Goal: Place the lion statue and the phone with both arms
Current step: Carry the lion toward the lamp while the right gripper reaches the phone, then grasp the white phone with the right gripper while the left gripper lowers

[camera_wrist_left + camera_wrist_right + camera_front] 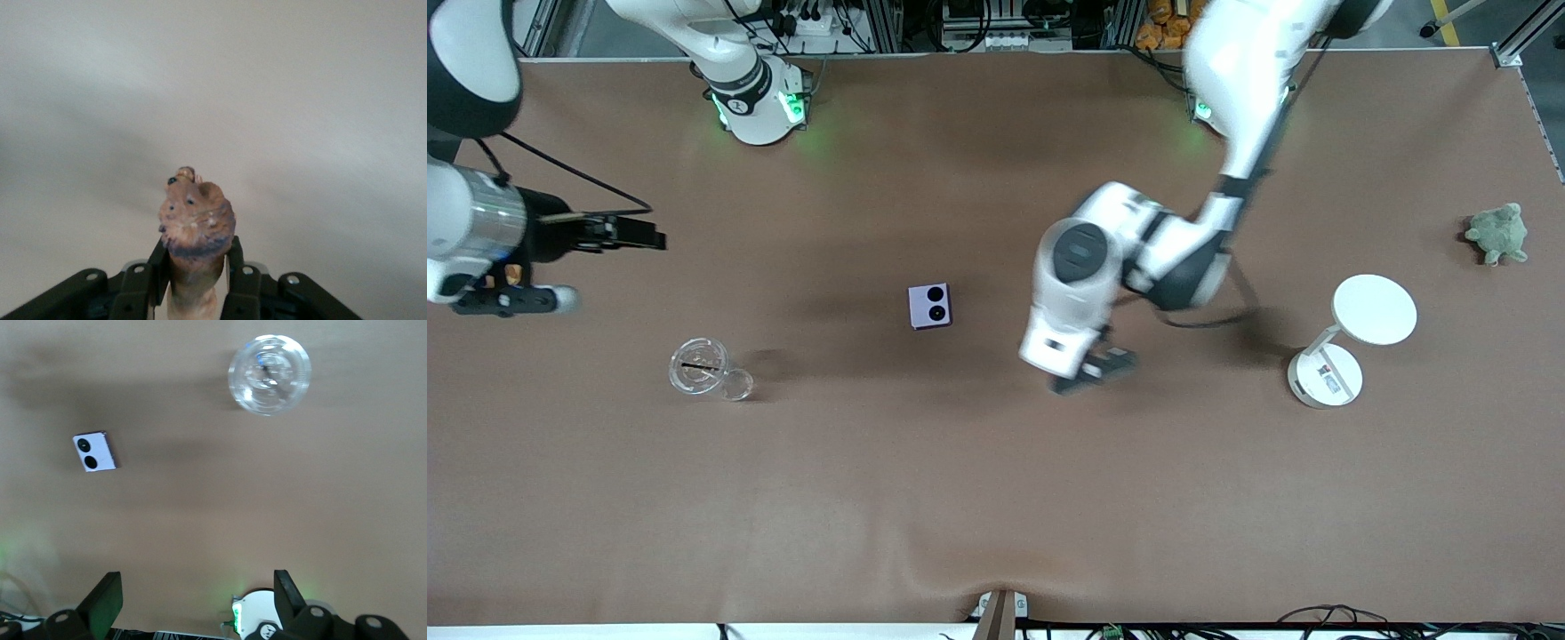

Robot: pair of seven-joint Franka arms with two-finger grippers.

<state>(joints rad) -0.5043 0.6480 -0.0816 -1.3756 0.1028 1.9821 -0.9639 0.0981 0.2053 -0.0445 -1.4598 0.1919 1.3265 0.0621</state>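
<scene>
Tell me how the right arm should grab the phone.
Come straight down on the phone, which lies flat and alone on the table, and pinch two opposite side edges. The right gripper has its fingers open. The left gripper holds the lion statue.

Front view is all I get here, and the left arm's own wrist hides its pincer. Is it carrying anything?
Observer: Yes. In the left wrist view the left pincer is shut on the lion statue, head end sticking out past the fingers.
Operator: And the right pincer, open or shut?
Observer: Open. The right wrist view shows the right pincer with its fingers set wide apart and nothing between them.
Operator: Does that camera see the phone?
Observer: Yes, the phone lies flat on the table, two black circles facing up, with a clear glass jar also in its view.
</scene>
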